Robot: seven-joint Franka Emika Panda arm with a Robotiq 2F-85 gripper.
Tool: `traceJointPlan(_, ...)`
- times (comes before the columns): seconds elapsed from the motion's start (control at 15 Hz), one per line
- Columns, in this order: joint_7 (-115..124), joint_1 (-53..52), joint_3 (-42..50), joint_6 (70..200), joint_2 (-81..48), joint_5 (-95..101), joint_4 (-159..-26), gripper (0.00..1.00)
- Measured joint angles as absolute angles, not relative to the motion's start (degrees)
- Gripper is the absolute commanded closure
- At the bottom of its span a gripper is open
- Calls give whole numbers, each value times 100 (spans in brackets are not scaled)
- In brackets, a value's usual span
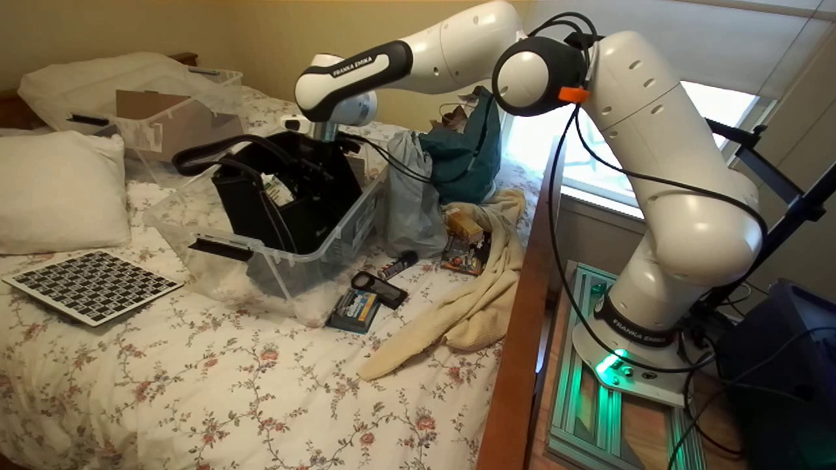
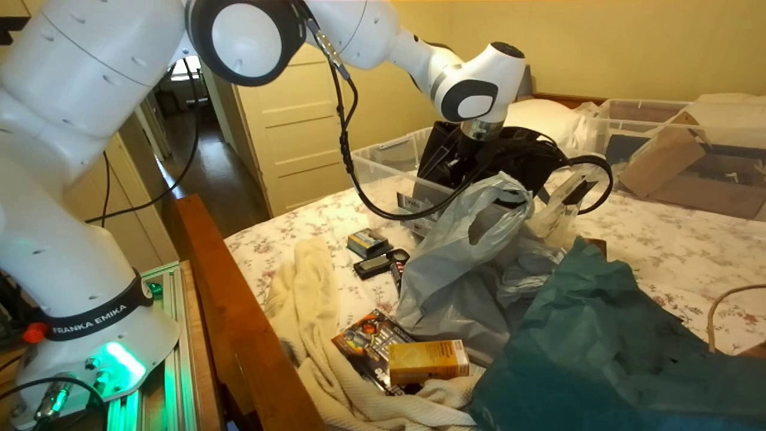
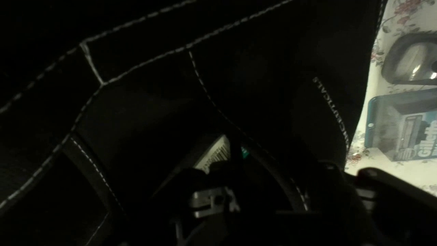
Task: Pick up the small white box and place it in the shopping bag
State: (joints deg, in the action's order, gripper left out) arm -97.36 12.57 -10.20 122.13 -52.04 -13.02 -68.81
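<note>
The black shopping bag [image 1: 258, 212] stands tilted in a clear bin, its dark loop handles out to one side. It also shows in an exterior view [image 2: 437, 146] and fills most of the wrist view [image 3: 143, 102]. My gripper [image 3: 273, 167] reaches down into the bag's mouth. Its fingers are dark but look wide apart, with nothing visible between them. A white barcoded thing [image 3: 216, 152], likely the small white box, lies inside the bag beyond the left finger and is partly hidden by it. A white printed thing also shows inside the bag in an exterior view [image 1: 277, 189].
The clear bin [image 1: 196, 248] surrounds the bag on the bed. A Gillette pack [image 1: 354, 310], a black item [image 1: 379, 289], a grey plastic bag [image 1: 415, 196], a teal bag [image 1: 464, 163], a yellow box [image 2: 428, 361] and a cream blanket [image 1: 470, 313] lie nearby. A checkered board [image 1: 95, 287] lies beside the bin.
</note>
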Motion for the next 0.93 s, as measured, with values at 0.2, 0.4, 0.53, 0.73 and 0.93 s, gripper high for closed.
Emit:
traceJointPlan(0.2,-9587,1281,-1019,12215,-5232,-1389,-6849,100)
traceJointPlan(0.4,-9286,1271,-980,12543,-5206,-1392,-6872,99)
traceJointPlan(0.53,-9061,1235,-937,12992,-5126,-1374,-6962,99)
traceJointPlan(0.73,-8697,1084,-794,13749,-4858,-1229,-7326,99)
traceJointPlan(0.93,-8095,785,-493,14382,-4552,-805,-7824,99)
